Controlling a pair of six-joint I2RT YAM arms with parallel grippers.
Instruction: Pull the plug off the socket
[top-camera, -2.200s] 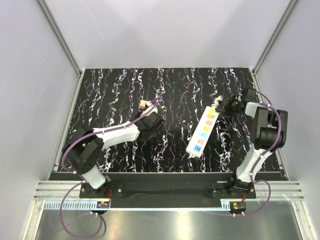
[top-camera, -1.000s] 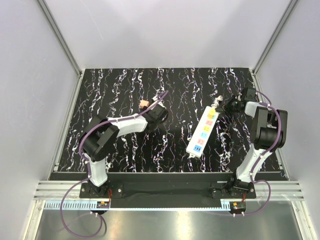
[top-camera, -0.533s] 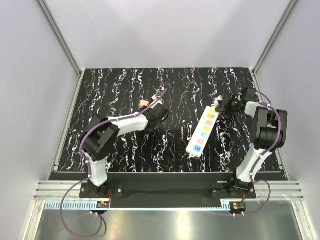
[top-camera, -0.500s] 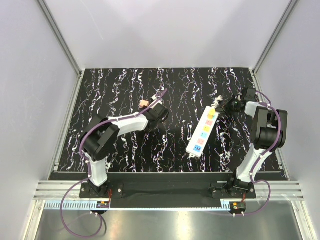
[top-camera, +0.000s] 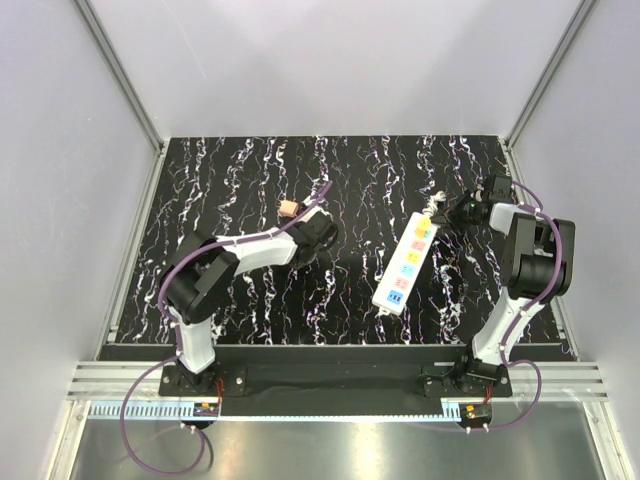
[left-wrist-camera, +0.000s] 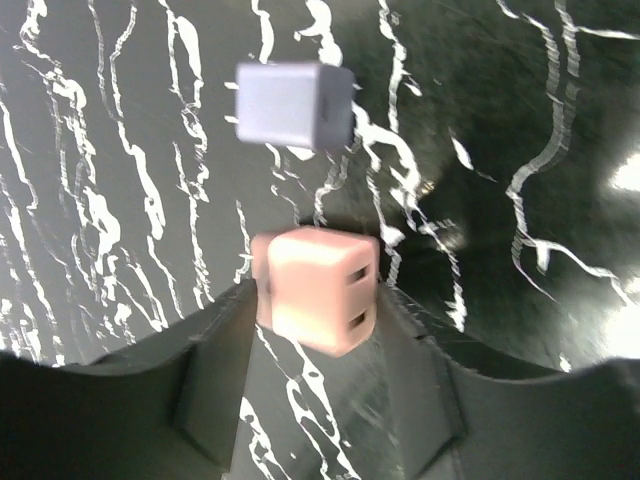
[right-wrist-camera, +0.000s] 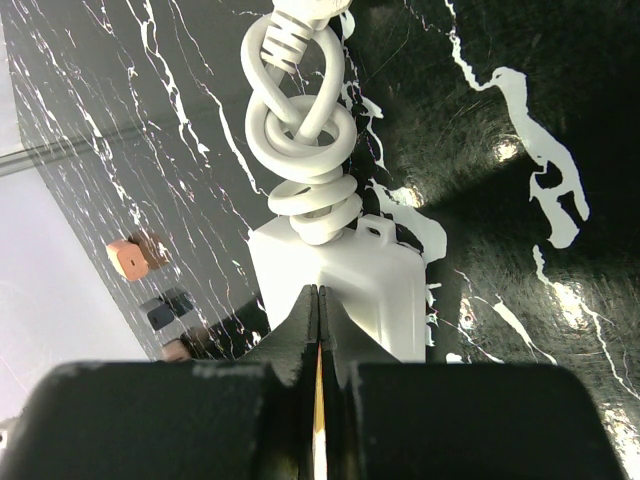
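The orange-peach plug (top-camera: 288, 208) lies on the black marbled table, well left of the socket (top-camera: 405, 262), a white power strip with coloured outlets, the far-end one holding a yellow-orange plug. In the left wrist view the plug (left-wrist-camera: 315, 290) sits between my left gripper's (left-wrist-camera: 313, 300) fingertips with a thin gap on each side; the jaws are open. My left gripper (top-camera: 305, 222) is at the plug. My right gripper (right-wrist-camera: 318, 300) is shut and empty, its tips over the strip's cord end (right-wrist-camera: 345, 290). It shows at the strip's far end (top-camera: 458, 212).
A small grey block (left-wrist-camera: 293, 103) lies just beyond the plug. The coiled white cord stub (right-wrist-camera: 300, 130) sticks out of the strip's far end (top-camera: 432, 205). Grey walls and metal rails enclose the table on three sides.
My left arm's elbow has swung right and its gripper has shifted slightly right and away. The plug has stayed in place. The right arm and the strip have not moved.
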